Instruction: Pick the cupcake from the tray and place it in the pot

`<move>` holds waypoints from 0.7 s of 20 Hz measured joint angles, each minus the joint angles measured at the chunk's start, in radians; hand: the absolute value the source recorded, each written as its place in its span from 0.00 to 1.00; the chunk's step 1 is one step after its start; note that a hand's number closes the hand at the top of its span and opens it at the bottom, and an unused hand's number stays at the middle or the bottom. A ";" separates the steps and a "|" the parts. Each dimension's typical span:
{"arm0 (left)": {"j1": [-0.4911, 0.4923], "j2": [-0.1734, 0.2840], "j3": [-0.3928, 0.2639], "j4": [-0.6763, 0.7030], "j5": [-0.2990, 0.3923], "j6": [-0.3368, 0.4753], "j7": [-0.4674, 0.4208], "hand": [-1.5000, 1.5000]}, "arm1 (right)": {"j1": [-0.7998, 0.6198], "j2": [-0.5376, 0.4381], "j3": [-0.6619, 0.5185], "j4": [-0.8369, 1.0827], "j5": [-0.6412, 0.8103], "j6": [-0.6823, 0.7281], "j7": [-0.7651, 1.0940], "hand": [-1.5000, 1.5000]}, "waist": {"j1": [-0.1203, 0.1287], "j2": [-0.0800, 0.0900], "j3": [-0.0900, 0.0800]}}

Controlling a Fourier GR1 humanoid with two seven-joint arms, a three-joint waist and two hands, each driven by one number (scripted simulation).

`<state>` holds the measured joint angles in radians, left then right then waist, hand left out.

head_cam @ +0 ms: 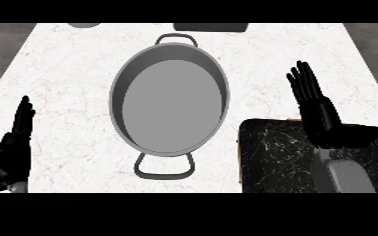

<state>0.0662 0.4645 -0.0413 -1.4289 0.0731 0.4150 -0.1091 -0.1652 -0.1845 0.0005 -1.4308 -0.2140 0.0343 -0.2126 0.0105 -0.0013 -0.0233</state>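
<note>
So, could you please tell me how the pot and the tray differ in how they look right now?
The pot is light grey, oval and deep, with a loop handle at each end; the tray is dark, marbled, flat and squared. The pot stands whole at the counter's middle, while the tray lies at the lower right, partly covered by the right hand. No cupcake shows in or on either.

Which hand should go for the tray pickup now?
Right. The right hand, open, is over the dark tray; the left hand rests at the left edge, beyond the pot. No cupcake is visible.
</note>
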 measured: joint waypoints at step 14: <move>0.041 0.035 -0.009 -0.027 0.062 -0.111 0.098 0.50 | 0.528 -0.240 -0.252 -0.138 0.332 -0.439 0.036 0.00 | -0.105 -0.010 0.016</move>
<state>0.1077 0.4998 -0.0505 -1.4558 0.1349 0.3038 -0.0110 0.3631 -0.4249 -0.2516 -1.5684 0.1185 -0.4046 -0.1764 -0.0947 -0.0111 -0.0072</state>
